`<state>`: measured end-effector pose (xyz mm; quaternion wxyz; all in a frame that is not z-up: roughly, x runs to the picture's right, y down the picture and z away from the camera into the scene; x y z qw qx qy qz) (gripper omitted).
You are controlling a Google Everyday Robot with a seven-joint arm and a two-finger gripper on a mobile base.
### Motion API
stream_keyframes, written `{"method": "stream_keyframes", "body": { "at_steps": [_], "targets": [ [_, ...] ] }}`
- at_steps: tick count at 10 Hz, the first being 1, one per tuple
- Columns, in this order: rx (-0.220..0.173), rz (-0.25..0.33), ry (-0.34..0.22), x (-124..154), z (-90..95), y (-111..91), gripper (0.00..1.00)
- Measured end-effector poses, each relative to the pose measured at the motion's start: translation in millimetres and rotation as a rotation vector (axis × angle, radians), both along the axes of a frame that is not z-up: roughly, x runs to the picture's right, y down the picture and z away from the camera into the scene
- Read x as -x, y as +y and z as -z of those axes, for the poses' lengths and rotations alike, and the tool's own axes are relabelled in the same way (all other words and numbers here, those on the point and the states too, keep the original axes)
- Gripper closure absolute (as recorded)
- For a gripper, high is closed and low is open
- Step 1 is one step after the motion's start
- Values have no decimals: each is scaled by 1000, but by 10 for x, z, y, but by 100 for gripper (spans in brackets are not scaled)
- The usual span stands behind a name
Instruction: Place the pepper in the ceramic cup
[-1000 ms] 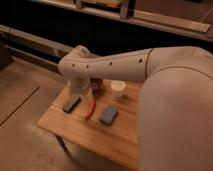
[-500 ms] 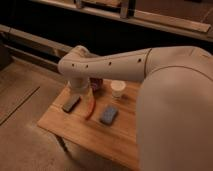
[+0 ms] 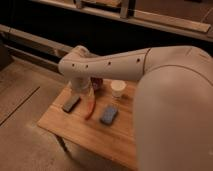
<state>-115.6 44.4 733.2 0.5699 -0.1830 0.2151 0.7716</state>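
1 arm in view, white, coming in from the right and bending down over the left half of the wooden table (image 3: pixel 75 129). gripper (image 3: pixel 84 96) sits at the end of the wrist, well above the tabletop, between the dark block (image 3: pixel 71 104) and the pepper (image 3: pixel 90 107). The wrist housing covers it from this angle, so can't tell whether the jaws are apart, together or clamped on something.

pepper: red-orange, slim, running from just under the wrist down toward the table's near edge, tip pointing at the camera side. Contact between its upper end and the gripper not confirmable either way. It lies flat on the wood.

ceramic cup (image 3: pixel 118 88): white, upright, toward the back edge of the table, right of the wrist and apart from the pepper. Nothing visible in it from here.

Other items: dark block lies flat, left of the pepper, just beside it. 1 blue flat object (image 3: pixel 109 114) lies right of the pepper, in front of the cup. 1 dark bowl (image 3: pixel 97 83) is behind the wrist, left of the cup, partly hidden by the arm.
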Motion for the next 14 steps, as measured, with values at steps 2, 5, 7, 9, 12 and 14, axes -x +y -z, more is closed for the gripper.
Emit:
{"method": "stream_keyframes", "body": {
  "at_steps": [2,5,7,9,12,14],
  "targets": [
    [0,0,0,-1,-1,0,35],
    [0,0,0,-2,-1,-1,35],
    [-1,5,4,0,-3,-16,35],
    [-8,57,10,137,14,-91,35],
    [-5,202,23,413,20,-175,35],
    [12,271,60,314,-53,-101,35]
  ]
}}
